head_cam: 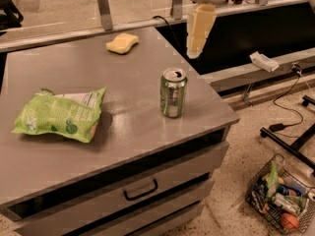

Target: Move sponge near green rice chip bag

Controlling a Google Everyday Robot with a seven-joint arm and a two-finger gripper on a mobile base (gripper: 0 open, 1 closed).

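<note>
The pale yellow sponge (122, 43) lies at the back of the grey cabinet top (128, 132). The green rice chip bag (60, 113) lies flat near the left front, far from the sponge. My gripper (195, 49) hangs from the top of the view with cream fingers pointing down. It hovers over the right back edge of the top, to the right of the sponge and above it, touching nothing.
A green drink can (173, 92) stands upright right of centre, between the bag and the gripper. A drawer handle (141, 190) is on the cabinet front. A wire basket (280, 200) of items sits on the floor at the right. A rail runs behind the cabinet.
</note>
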